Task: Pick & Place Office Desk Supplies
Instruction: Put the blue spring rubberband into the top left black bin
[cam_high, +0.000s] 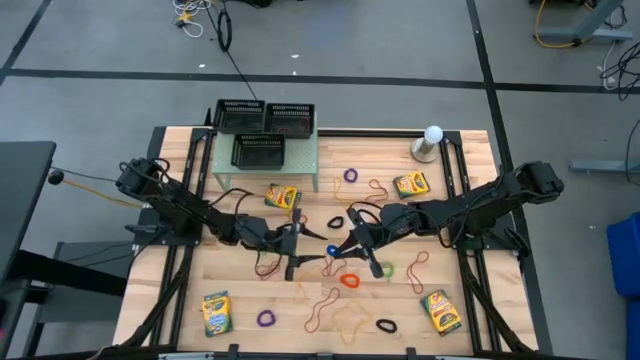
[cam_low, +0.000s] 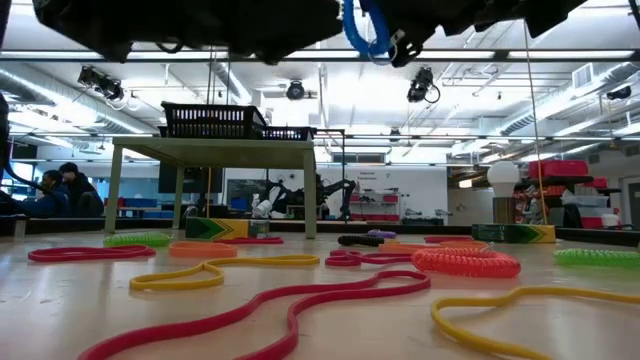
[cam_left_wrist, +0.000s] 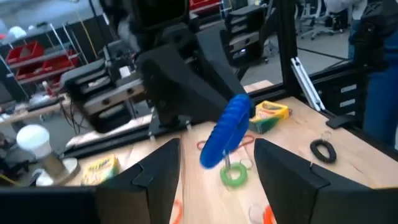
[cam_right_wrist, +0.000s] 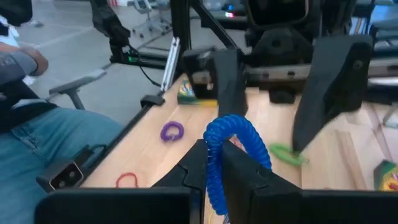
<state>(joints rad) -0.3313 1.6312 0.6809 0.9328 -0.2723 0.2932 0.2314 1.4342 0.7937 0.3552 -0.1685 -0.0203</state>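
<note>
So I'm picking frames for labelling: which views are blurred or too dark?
Left wrist view: the room behind is smeared, though the blue coil band reads fairly clearly. Low view: the arms overhead are near-black silhouettes against bright ceiling lights, while the nearest red band looks soft. High view: evenly lit and sharp.

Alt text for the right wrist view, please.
The right tool is shut on a blue coiled band, held above the wooden table. Facing it, the left tool stands open. A purple band, a green band and a crayon box lie on the table.
</note>
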